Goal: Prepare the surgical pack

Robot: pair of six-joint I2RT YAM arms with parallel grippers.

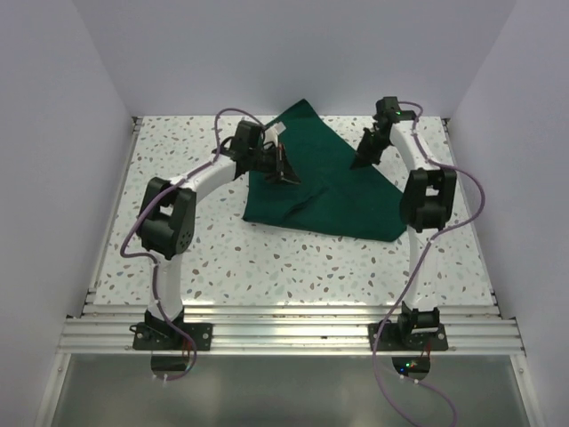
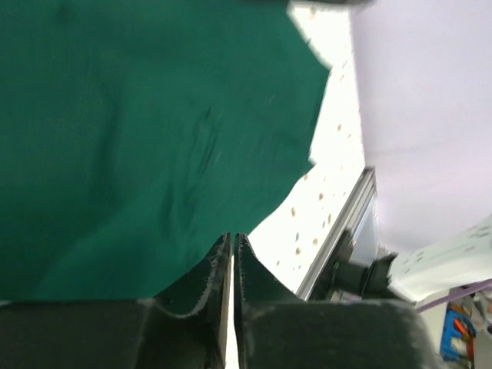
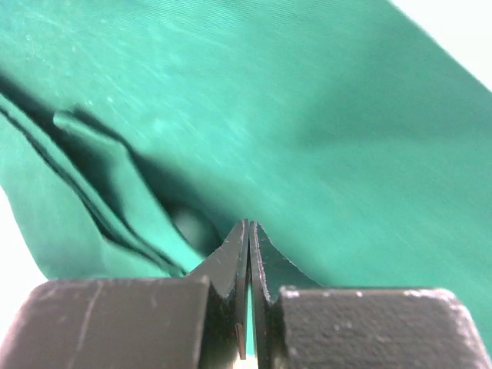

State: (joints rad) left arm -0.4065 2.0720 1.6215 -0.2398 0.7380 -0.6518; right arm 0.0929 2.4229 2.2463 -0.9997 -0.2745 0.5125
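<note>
From above I see the dark green cloth (image 1: 329,191) lying on the speckled surface (image 1: 267,258), toward the far middle. One corner points to the far wall and its long near edge runs from the centre out to the right. The left pincer (image 1: 286,171) is above the cloth's left part. On the left wrist camera that pincer (image 2: 232,240) has its jaws drawn almost together, with only a thin bright slit between them. The tips are in the air above the cloth (image 2: 138,138), with the surface (image 2: 323,200) showing beyond, and I cannot tell whether any fabric is caught. The right pincer (image 1: 363,162) points down onto the cloth's right half, well apart from the left one. On the right wrist camera the right pincer (image 3: 248,227) is closed, its tips close against the cloth (image 3: 307,115), just beside a bunch of stacked folds (image 3: 92,169) on the left. I cannot tell whether it is pinching fabric either.
</note>
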